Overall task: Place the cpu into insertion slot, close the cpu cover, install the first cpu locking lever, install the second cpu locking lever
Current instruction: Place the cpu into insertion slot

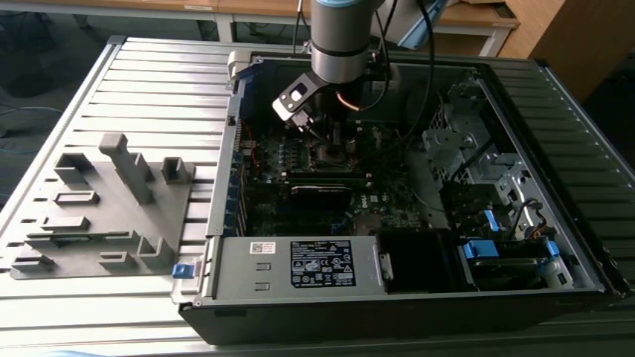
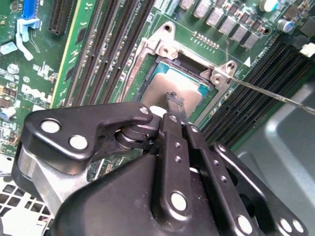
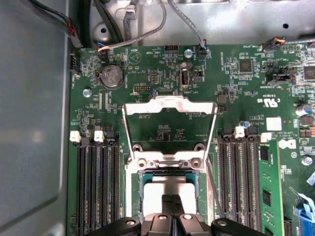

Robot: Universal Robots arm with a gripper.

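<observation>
Exterior view sits high, angled down over the whole open case (image 1: 397, 316), well back from the gripper (image 1: 332, 143). First wrist view looks almost straight down past the gripper (image 3: 172, 199), close over the board (image 3: 162, 73). Second wrist view peers obliquely from behind it, closer still. Both wrist views share the cpu (image 3: 167, 186) (image 2: 184, 83), just beyond the fingertips.

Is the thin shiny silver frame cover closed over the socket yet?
No, the shiny silver frame cover stands flipped open, leaving the grey metal-topped square cpu uncovered.

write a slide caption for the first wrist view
Shut hand over the cpu lying in the insertion slot, cpu cover standing open.
</observation>
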